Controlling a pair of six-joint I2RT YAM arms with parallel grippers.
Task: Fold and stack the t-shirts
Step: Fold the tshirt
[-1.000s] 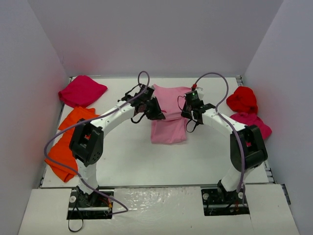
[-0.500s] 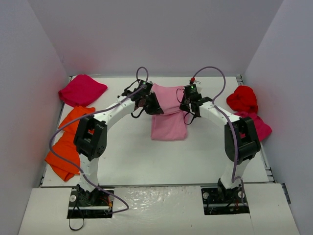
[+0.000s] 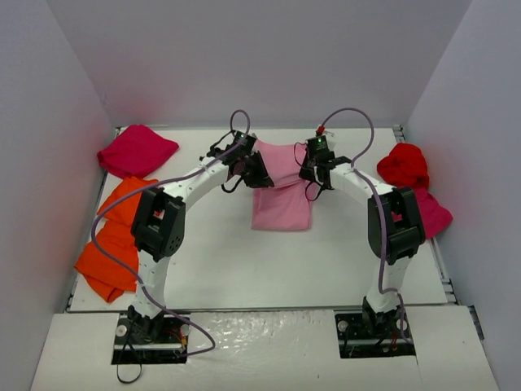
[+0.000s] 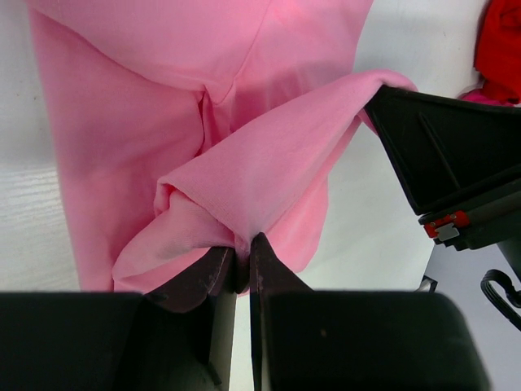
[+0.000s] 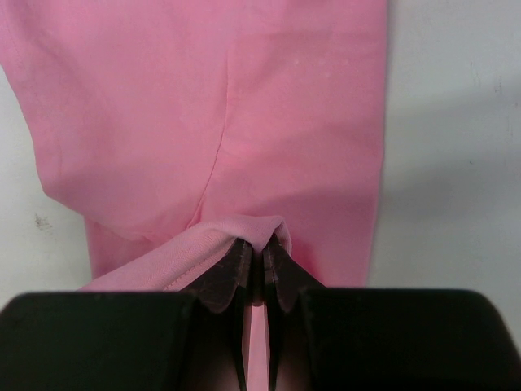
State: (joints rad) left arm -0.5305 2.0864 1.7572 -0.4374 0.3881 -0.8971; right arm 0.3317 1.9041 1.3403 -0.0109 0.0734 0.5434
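Top external view first: the pink shirt (image 3: 281,208) is in the middle of the white bench (image 3: 244,269), a bit toward the back. Both hands are on it from either side. The left hand (image 3: 254,173) is at the shirt's left edge and the right hand (image 3: 313,173) at its right edge. The far part of the cloth looks pulled up between them, while the near part lies flat on the bench.

Left wrist view is the clear one for that side. The left hand's fingers (image 4: 213,273) are pressed together on a bunched fold of pink. From there the fold runs up and across to the black body of the other hand at the right of the picture. The rest of the shirt is spread out underneath.

Right wrist view, same deal: its fingers (image 5: 232,273) are pinched tight on a doubled-over edge of the pink cloth. The flat part of the shirt is below, with a seam running down it.

The other shirts are well apart from all this. A crimson shirt (image 3: 137,151) is bundled in the back left corner. An orange pile (image 3: 114,236) sprawls along the left edge, just nearer than the crimson one. On the right side there's a red shirt (image 3: 404,165) in a lump. A second crimson shirt (image 3: 431,210) is touching it on the near side.
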